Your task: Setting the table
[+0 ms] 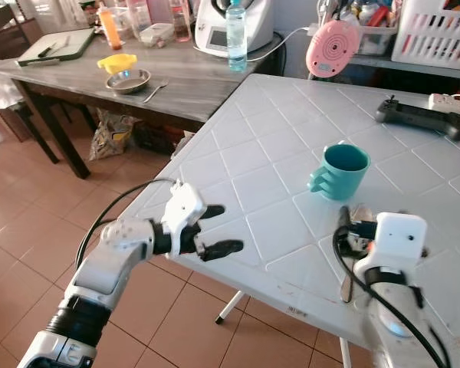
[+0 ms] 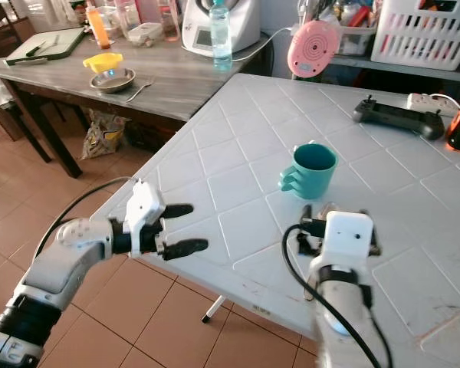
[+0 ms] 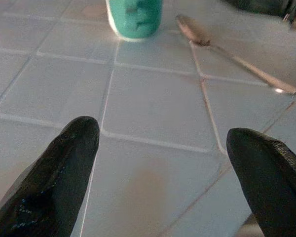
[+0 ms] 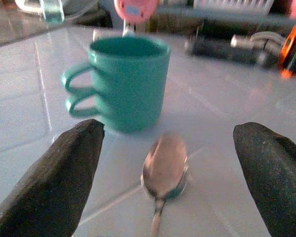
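Observation:
A teal mug (image 1: pixel 341 170) stands upright on the white table (image 1: pixel 268 153), its double handle turned toward the table's left edge. Just in front of it lies a metal spoon (image 4: pixel 164 165), bowl end toward the mug, partly hidden under my right arm in the eye views. My right gripper (image 4: pixel 167 131) is open just above the table, its fingers on either side of the spoon's bowl. My left gripper (image 1: pixel 224 228) is open at the table's left front edge, pointing across the table at the mug (image 3: pixel 134 19) and the spoon (image 3: pixel 227 54), with nothing between its fingers.
A black controller (image 1: pixel 422 116) and a power strip (image 1: pixel 452 100) are at the table's far right, and a white basket is on a shelf behind it. A pink round device (image 1: pixel 332 46) hangs behind. A wooden table (image 1: pixel 184 77) at the back left holds a bottle (image 1: pixel 236 34), a metal bowl (image 1: pixel 128 80) and a fork (image 1: pixel 155 91).

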`<state>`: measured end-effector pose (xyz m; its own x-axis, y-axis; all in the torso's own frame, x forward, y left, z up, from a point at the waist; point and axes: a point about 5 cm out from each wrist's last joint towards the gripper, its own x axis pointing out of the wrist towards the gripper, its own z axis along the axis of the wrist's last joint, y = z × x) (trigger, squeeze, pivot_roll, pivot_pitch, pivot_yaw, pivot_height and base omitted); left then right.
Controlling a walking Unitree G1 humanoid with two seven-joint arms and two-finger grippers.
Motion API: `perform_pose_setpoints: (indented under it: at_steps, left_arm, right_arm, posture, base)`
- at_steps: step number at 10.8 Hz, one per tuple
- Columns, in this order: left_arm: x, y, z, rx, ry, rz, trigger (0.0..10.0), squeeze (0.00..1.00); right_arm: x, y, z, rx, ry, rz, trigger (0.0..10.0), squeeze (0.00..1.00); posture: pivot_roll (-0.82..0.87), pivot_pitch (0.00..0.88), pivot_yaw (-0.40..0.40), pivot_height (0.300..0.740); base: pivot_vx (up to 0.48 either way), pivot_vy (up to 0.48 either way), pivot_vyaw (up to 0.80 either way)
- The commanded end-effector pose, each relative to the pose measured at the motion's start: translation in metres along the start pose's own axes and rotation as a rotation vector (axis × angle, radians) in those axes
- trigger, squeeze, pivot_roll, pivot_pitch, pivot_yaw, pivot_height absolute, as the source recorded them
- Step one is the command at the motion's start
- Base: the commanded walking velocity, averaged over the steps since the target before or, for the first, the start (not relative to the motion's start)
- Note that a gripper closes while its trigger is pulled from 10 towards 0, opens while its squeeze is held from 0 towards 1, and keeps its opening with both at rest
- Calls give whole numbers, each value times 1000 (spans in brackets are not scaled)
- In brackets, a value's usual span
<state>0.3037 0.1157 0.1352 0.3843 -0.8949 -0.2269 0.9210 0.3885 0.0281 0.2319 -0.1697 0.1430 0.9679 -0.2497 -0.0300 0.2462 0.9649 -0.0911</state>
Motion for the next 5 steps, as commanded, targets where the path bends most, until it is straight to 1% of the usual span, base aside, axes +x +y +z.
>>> perform_pose_setpoints:
  at_steps: [1, 2, 3, 5]
  left_arm:
    - [2, -2, 7, 17, -20, -16, 10000, 0]
    - [6, -6, 12, 15, -34, -37, 10000, 0]
    - [12, -11, 17, 24, -53, -58, 10000, 0]
    - [14, -10, 18, 17, -57, -48, 10000, 0]
  right_arm:
    - [-2, 2, 3, 35, 23, -13, 10000, 0]
    - [-4, 2, 2, 91, 55, -26, 10000, 0]
    - [-8, -1, -1, 116, 110, -52, 10000, 0]
    - [-10, -2, -3, 102, 140, -54, 10000, 0]
  posture:
    - [-23, 83, 74, 740]
    - [-23, 83, 74, 740]
    - [-28, 86, 73, 740]
    - [-30, 87, 75, 740]
  base:
    - [0, 0, 0]
    - [0, 0, 0]
    - [0, 0, 0]
    - [0, 0, 0]
